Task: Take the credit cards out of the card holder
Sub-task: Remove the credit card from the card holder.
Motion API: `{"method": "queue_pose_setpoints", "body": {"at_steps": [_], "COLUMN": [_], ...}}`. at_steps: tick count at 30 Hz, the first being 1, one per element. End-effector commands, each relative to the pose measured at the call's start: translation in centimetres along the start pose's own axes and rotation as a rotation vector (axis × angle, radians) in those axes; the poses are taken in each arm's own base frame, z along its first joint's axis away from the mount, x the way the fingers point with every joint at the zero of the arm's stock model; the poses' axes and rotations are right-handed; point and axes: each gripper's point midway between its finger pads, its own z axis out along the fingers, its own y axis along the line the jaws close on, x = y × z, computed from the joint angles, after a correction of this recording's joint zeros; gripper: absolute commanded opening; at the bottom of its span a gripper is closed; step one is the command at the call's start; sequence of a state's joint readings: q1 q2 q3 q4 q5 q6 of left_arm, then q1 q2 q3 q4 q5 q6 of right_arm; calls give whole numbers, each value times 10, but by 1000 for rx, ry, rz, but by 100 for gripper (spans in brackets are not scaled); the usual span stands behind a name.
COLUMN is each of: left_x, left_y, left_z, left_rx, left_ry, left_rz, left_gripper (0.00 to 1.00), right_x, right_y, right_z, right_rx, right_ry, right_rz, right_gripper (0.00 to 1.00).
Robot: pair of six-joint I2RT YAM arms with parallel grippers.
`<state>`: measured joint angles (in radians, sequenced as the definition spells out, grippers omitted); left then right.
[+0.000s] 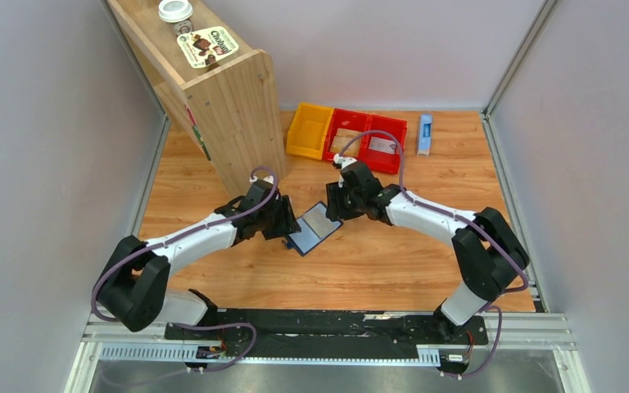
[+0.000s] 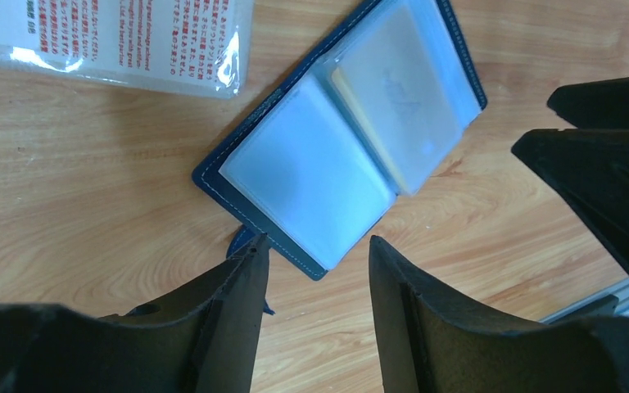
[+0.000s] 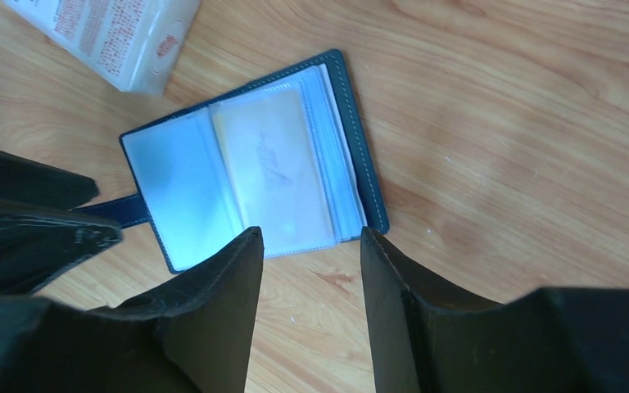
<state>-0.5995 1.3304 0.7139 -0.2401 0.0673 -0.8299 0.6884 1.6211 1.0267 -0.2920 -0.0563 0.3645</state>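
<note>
left gripper [image 2: 316,242] parted above spread card holder [image 2: 295,176], tan credit card [image 2: 405,115] inside

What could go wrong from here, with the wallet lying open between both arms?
1. The tan card sits inside a clear sleeve. A pinch may catch both and lift the whole card holder.
2. The left end effector and right end effector are both open above it and neither pins it, so it may slide or fold shut.
3. Both crowd the same spot and could collide.
</note>
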Motion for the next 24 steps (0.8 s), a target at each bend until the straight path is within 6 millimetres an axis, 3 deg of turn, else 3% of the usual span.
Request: {"method": "queue_pose_setpoints", "body": {"at_steps": [1,14,19,24], "left_x": [-7,33,42,42], "left_y": [-11,31,37,38], "left_z": [9,40,44,44], "left_rx": [31,-110,-124,-131], "left_ry": [2,134,167,167], "left_rz": [-18,-37,-40,-31], "left_gripper": [56,53,47,43], "right_x": [-12,29,31,21], "right_y": [15,10,15,30], "right_z": [13,40,39,29], "right_rx": [-63,-46,-66,-128], "right_ry": [-54,84,101,81], "right_rz": [-16,-47,-52,-50], "right_gripper": [49,50,46,40]}}
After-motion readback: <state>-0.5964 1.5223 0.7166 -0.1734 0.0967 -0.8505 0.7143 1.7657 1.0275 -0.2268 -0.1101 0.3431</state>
